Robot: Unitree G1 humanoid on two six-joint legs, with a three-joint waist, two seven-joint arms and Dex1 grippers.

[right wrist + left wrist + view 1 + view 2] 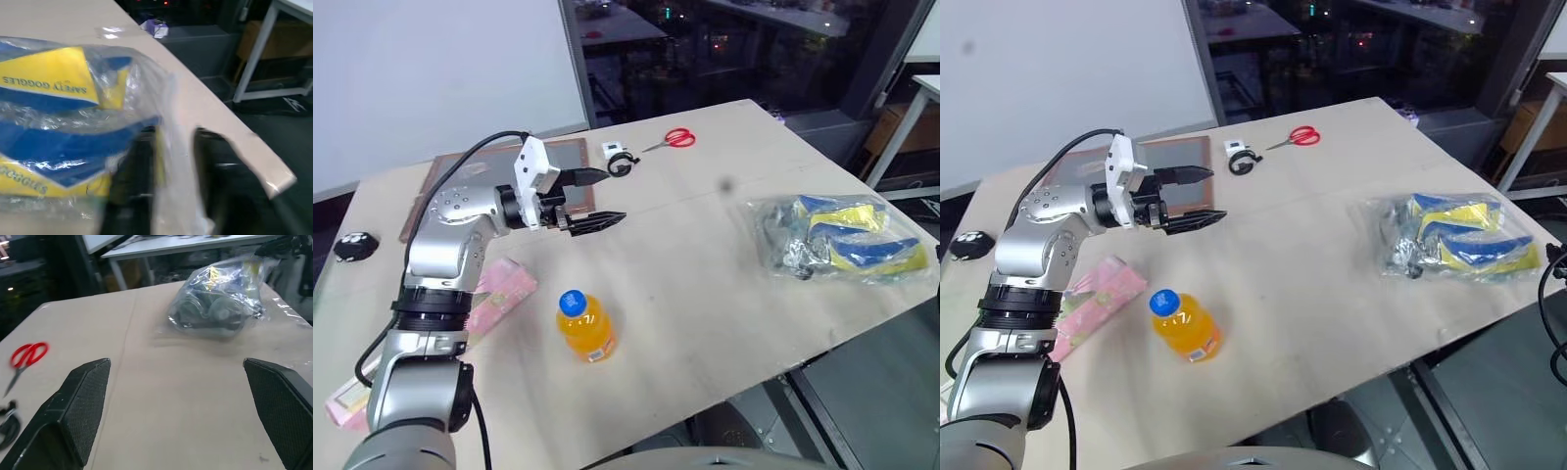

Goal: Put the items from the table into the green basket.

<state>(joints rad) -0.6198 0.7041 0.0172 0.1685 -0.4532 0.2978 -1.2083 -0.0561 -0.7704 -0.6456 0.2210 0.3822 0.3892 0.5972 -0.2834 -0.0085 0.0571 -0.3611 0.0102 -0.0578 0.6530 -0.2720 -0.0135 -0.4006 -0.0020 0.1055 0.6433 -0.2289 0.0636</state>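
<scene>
Left wrist view: left tool point(183, 411) gapes wide, empty, above the table point(705, 255); right tool's point(171, 161) state unclear

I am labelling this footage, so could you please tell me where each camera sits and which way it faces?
Left eye view: on the head, looking forward and down over the table; the left arm and open left gripper show.
Right eye view: beside it, same scene, same arm.
Left wrist view: on the left wrist, looking along its fingers across the table to the clear bag and scissors.
Right wrist view: on the right wrist, close against the bag at the table edge; its fingers show.
Shared: the bag appears in all four.
</scene>
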